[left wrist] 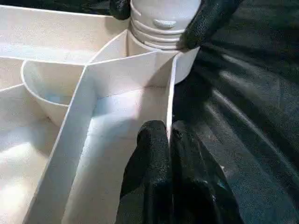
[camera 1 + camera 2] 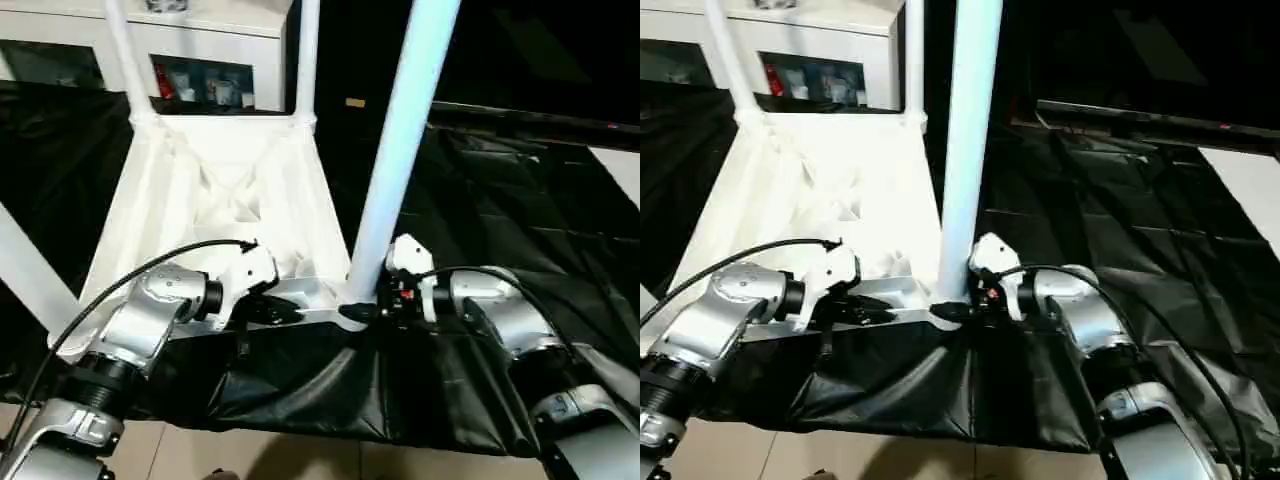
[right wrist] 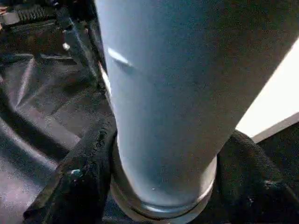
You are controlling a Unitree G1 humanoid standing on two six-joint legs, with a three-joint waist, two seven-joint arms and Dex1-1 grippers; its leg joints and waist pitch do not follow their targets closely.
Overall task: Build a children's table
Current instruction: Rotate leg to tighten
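The children's table top [image 2: 230,180] lies upside down on black cloth, ribbed underside up. Its legs stand upright in the corner sockets: two at the far corners [image 2: 125,55] [image 2: 307,55], one at the near left [image 2: 30,270] and one at the near right [image 2: 400,130]. My left gripper [image 2: 290,312] is shut on the thin near rim of the top, beside the near right socket [image 1: 184,65]. My right gripper [image 2: 355,312] has its black fingers [image 3: 88,158] on either side of the near right leg's base [image 3: 163,93], pressed against it just above the socket.
Black cloth [image 2: 500,200] covers the work surface and hangs over its near edge. A white cabinet with glass doors [image 2: 200,60] stands behind the table top. A flat white board [image 2: 620,170] shows at the right edge. Tiled floor [image 2: 250,450] lies below.
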